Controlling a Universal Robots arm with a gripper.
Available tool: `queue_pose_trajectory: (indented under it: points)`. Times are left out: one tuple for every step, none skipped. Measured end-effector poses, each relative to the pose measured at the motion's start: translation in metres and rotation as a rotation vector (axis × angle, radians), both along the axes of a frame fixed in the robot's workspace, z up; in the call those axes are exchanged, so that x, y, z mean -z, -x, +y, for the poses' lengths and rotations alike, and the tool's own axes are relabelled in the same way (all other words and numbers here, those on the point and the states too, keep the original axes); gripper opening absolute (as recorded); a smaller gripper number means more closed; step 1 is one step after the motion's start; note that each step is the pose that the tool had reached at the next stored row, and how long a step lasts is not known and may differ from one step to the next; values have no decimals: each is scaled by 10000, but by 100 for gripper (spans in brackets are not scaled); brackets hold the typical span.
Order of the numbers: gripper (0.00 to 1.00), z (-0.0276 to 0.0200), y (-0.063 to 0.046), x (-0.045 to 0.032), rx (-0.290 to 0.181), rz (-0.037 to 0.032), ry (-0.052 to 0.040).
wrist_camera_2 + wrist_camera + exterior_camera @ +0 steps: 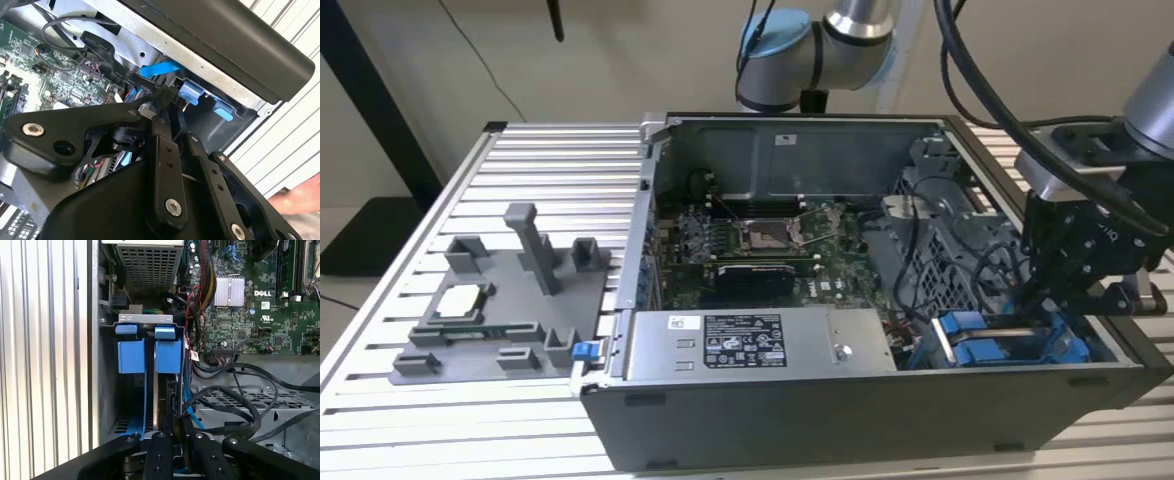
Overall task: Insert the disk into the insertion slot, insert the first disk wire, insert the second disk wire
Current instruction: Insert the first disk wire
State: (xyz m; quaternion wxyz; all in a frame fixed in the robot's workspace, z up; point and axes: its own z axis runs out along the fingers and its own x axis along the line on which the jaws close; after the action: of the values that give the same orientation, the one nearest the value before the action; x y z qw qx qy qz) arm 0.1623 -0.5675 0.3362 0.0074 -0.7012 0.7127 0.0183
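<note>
One slatted metal table [520, 160] carries everything. The open grey computer case [854, 415] sits on it, with a grey parts tray [494, 300] off to the exterior view's left. Robot arm [847, 50] reaches down into the case corner at the exterior view's right, next to the labelled power supply box [747, 345]. That's where the drive bay [142, 319] is, grey sheet metal with blue fittings. The disk [167, 356] is already down in the bay, standing on edge in its blue carrier, right beside a second blue carrier [131, 357]. The hand [175, 434] hangs right over the disk with its fingers drawn nearly together. In the second wrist view they look to be pinching a small black plug [166, 96] on a black cable, just beside a blue cable [160, 67].
</note>
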Motion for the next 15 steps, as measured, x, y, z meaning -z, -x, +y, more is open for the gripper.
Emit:
queue_pose_trajectory:
  points:
    - [0,0,0,14,0,-3,0]
    - [0,0,0,28,0,-2,11]
    - [0,0,0,41,-1,-2,19]
    - [0,0,0,59,0,-2,15]
    - [0,0,0,72,0,-2,9]
    - [0,1,0,80,1,-1,-8]
    - [100,0,0,81,1,-2,-6]
    - [100,0,0,80,1,-3,-11]
    - [100,0,0,64,1,-3,-15]
    - [100,0,0,32,1,-2,-18]
    - [100,0,0,-19,1,0,-8]
    - [100,0,0,-68,1,0,-3]
    - [100,0,0,-111,0,1,-8]
    - [100,0,0,-160,0,0,-1]
    - [100,0,0,-200,0,0,-2]
